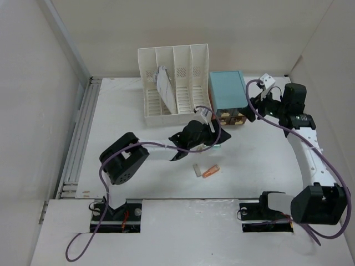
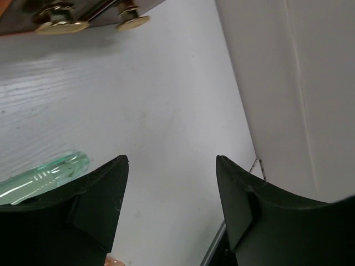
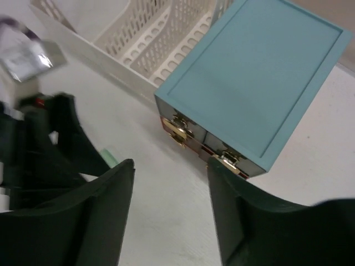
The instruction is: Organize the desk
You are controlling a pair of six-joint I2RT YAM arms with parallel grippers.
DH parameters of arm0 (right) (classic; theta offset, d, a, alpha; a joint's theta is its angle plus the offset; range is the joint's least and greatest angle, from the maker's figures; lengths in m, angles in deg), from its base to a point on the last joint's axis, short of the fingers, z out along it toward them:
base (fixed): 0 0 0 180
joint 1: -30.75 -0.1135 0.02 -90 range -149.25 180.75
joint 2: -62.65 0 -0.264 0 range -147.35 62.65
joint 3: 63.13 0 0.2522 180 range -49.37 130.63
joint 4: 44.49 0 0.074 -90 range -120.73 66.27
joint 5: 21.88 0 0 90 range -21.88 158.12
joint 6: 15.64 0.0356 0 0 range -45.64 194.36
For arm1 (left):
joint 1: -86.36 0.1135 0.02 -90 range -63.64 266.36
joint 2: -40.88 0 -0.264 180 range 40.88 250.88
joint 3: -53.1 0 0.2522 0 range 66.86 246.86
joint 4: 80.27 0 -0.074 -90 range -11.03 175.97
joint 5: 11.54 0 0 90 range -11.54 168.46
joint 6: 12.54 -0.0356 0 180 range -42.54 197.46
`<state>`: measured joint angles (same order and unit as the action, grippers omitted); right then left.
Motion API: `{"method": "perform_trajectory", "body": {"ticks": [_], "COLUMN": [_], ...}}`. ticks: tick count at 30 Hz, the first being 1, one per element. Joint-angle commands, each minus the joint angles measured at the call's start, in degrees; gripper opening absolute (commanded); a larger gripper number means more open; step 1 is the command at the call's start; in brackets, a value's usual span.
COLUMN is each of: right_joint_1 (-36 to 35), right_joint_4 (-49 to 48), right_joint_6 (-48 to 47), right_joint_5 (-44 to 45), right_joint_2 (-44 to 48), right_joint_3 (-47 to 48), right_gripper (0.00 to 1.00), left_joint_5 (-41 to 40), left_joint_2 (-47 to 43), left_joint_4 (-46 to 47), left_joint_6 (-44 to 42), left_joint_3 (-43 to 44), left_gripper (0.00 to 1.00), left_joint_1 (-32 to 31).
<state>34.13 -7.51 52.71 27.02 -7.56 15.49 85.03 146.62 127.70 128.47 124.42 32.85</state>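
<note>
Left jaws stand open and empty, low over the worktop (image 2: 166, 111). The green translucent handle (image 2: 47, 173) lies just outside 1 jaw, not between the 2; in my judgement they should centre over it before closing. Right jaws stand open and empty, the blue drawer box (image 3: 255, 72) just ahead. The worktop is matte white, flat, walled in white.

Left of the left end effector (image 2: 172, 160), a clear green object (image 2: 52, 172) is partly hidden behind its finger. Nearby on the surface (image 1: 266, 166), an orange piece (image 1: 210, 172) is too small to identify.
</note>
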Motion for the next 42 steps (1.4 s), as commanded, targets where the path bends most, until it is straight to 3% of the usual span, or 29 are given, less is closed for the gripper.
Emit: {"method": "perform_trajectory", "body": {"ticks": [1,2,5,9,20,42], "right_joint_1": [0.57,0.58,0.58,1.11,1.11,1.11], "right_joint_4": [-6.61,-7.13,-9.07,-10.57,-11.09,-11.09], "right_joint_6": [4.15,5.38,7.32,9.87,11.54,13.39], "right_joint_5": [-1.53,-1.53,-0.03,1.64,4.19,6.56], "right_joint_2": [4.12,4.12,5.44,7.46,8.08,9.13], "right_joint_3": [0.09,0.09,-0.52,-2.19,-2.19,-2.19], "right_gripper": [0.58,0.39,0.19,0.18,0.17,0.13], "left_joint_5": [-3.66,-4.62,-7.70,-12.54,-16.32,-23.44], "left_joint_2": [2.89,3.51,5.27,7.55,14.05,21.35], "left_joint_4": [2.82,2.82,2.30,2.30,-0.34,2.21], "left_joint_6": [4.80,4.81,5.42,5.95,7.96,21.76], "left_joint_3": [2.56,3.43,4.84,6.33,14.77,16.88], "left_gripper": [0.60,0.59,0.56,0.56,0.56,0.58], "left_joint_1": [0.43,0.43,0.43,0.43,0.43,-0.10]}}
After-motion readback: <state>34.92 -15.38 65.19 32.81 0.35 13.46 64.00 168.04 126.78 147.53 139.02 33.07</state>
